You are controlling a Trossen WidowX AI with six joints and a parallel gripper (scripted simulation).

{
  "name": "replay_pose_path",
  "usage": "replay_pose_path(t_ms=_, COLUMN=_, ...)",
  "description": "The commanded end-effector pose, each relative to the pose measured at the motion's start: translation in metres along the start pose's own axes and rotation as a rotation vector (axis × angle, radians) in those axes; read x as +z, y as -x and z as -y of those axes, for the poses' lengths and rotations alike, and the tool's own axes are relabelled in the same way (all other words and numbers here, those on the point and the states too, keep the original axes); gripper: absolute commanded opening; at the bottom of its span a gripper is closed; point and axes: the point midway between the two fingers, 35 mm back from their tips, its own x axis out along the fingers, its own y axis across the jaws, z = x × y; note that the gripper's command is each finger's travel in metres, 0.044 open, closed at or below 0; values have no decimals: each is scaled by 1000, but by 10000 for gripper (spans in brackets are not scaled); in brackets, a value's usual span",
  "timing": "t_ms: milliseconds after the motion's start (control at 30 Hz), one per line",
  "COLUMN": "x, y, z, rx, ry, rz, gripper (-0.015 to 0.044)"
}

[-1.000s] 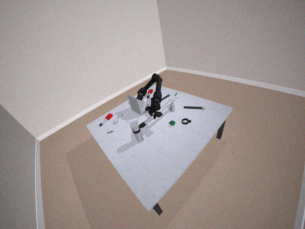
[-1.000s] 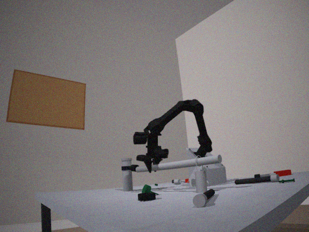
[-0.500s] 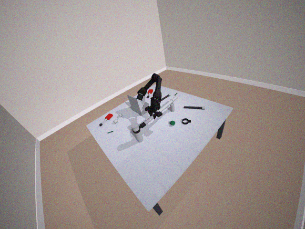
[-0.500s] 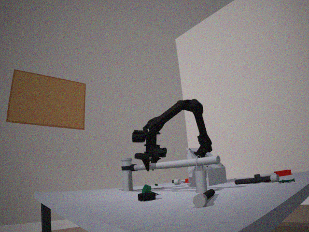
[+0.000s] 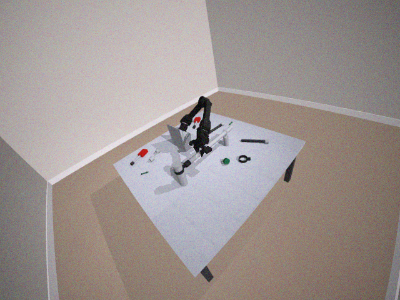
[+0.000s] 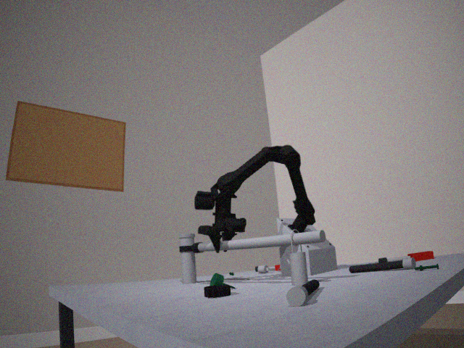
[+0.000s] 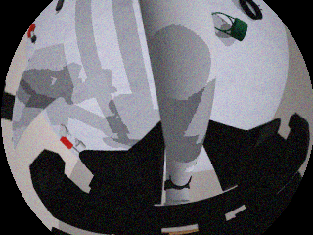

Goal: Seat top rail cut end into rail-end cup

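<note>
The pale fence top rail [image 5: 217, 139] [image 6: 258, 241] [image 7: 181, 64] runs from the loop cap on the thin post [image 5: 225, 140] [image 6: 299, 268] toward the big post [image 5: 181, 179] [image 6: 188, 266]. My gripper [image 5: 199, 151] [image 6: 221, 245] [image 7: 179, 121] is shut on the rail near its big-post end, from above. The black rail-end cup [image 5: 186, 163] [image 6: 195, 247] hangs on the brace band [image 5: 179, 172] [image 6: 183, 249], which sits high on the post, just below its cap. The rail's end meets the cup's mouth; how deep it sits is hidden.
A green part [image 5: 225, 160] [image 6: 217, 279] [image 7: 239, 29] and a black ring clamp [image 5: 244, 156] [image 6: 217, 291] [image 7: 248, 10] lie beside the rail. A dark bar [image 5: 253, 140] lies beyond the thin post. Red-handled tools [image 5: 142, 152] [image 5: 197, 119] lie on the other side.
</note>
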Motion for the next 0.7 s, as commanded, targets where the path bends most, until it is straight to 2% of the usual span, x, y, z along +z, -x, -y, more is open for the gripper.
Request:
replay_pose_path(t_ms=0, x=-10, y=3, z=-2, rx=-8, ry=-8, rz=-18, gripper=0)
replay_pose_path(t_ms=667, x=-20, y=-2, z=-6, rx=-8, ry=-8, rz=-18, gripper=0)
